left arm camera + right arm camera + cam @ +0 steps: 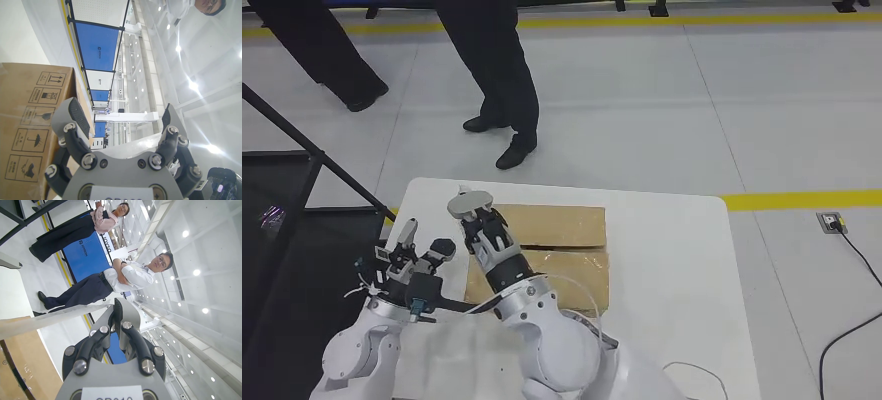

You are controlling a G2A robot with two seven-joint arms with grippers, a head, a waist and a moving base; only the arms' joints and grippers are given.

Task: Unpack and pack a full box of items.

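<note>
1. Cardboard box point(552, 228) sits mid-table on the white table point(672, 270). Flaps are down and the centre seam runs 9-to-3 across the lid.
2. My right gripper point(470, 204) is raised over the box's 10 o'clock corner, fingertips pointing toward 12.
3. Right jaws are clenched, pads pressed together on the end of a clear tape strip point(64, 315). In the right wrist view the strip runs from my right gripper point(115, 306) back toward the box top point(20, 351). I can't tell whether its far end is stuck to the lid.
4. My left gripper point(425, 243) is at the box's 9 o'clock, just beside the side wall and lower than the right one. I can't tell whether it touches the wall.
5. Left jaws are released, spread wide with nothing between them. In the left wrist view the left gripper point(121, 106) has the box's side panel point(28, 98), with its handling symbols, next to one finger pad point(77, 113).
6. The two grippers are near each other, left at roughly 8 o'clock from right, not touching.
7. A black frame point(302, 160) stands off the table's 9 o'clock edge.
8. The box is closed, and no contents are visible on the table.
</note>
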